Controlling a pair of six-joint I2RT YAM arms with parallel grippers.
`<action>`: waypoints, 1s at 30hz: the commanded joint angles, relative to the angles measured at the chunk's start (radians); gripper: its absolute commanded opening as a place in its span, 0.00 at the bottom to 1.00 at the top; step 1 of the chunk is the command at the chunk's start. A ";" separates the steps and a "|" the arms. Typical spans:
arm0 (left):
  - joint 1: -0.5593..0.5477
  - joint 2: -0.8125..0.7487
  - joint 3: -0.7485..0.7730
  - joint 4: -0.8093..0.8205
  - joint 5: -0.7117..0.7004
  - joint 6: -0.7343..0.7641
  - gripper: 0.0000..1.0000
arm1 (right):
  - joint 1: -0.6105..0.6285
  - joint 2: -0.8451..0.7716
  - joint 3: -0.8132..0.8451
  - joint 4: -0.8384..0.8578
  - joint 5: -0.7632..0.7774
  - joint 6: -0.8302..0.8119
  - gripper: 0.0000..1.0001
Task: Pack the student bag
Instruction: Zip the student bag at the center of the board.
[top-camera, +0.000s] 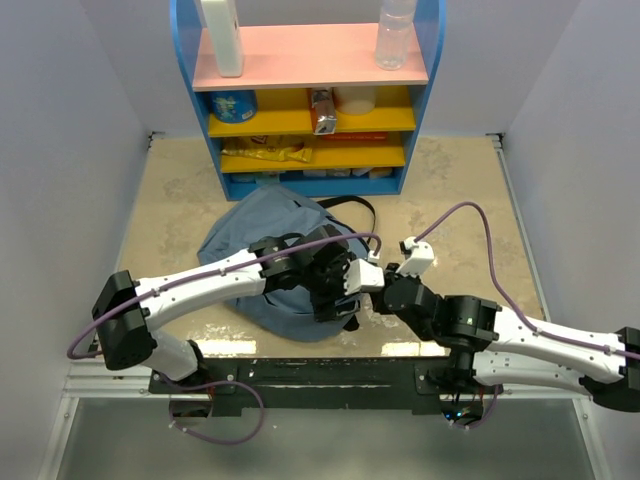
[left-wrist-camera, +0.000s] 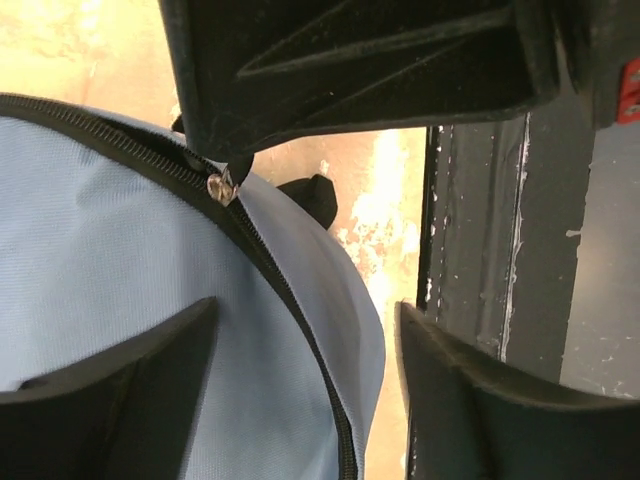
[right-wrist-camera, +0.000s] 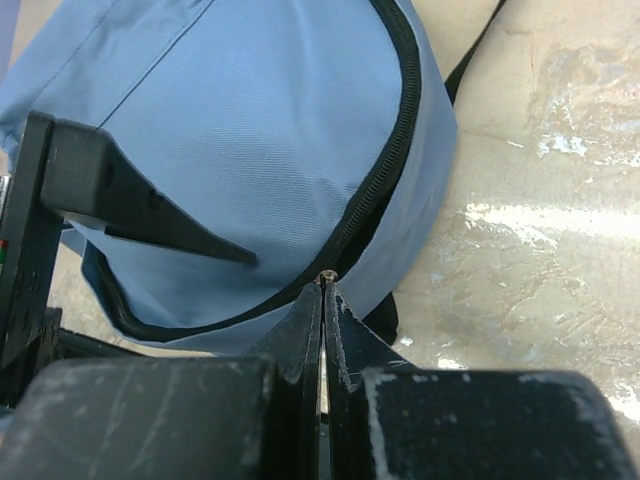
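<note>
1. Looking down from overhead, I see the student bag (top-camera: 262, 222) lying flat on the desk (top-camera: 170, 190), with its near end tucked under both arms.
2. My right fingers (right-wrist-camera: 323, 305) are pressed tight together. They pinch the small metal zipper pull (right-wrist-camera: 325, 274) at the bag's near edge, where the black zipper track (right-wrist-camera: 398, 140) curves round.
3. My left fingers (left-wrist-camera: 130, 395) stand wide apart and grip nothing. One hangs over the bag's blue fabric; the other is past the bag's edge, above the black rail (left-wrist-camera: 480, 220). The zipper track runs between them.
4. Both sets of fingers crowd the same near part of the bag. The right ones fill the top of my left wrist view, so space there is tight.
5. A black strap (top-camera: 352, 204) loops out onto the desk from the bag's far right side.
6. Just beyond the bag's far end stands a blue shelf unit (top-camera: 300, 55). A white bottle (top-camera: 222, 35) and a clear bottle (top-camera: 395, 35) sit on its pink top, and there are snack packets on the yellow shelves.
7. A purple cable (top-camera: 478, 212) arcs above the desk to the right of the bag.
</note>
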 joint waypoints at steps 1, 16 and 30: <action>-0.023 0.039 -0.006 0.040 0.040 -0.012 0.63 | 0.010 -0.020 -0.004 0.052 0.026 0.027 0.00; -0.051 0.059 -0.027 0.029 0.008 0.052 0.00 | -0.071 0.037 0.002 0.120 0.062 -0.051 0.00; -0.190 -0.080 -0.084 -0.239 0.226 0.343 0.00 | -0.398 0.183 0.040 0.344 -0.161 -0.292 0.00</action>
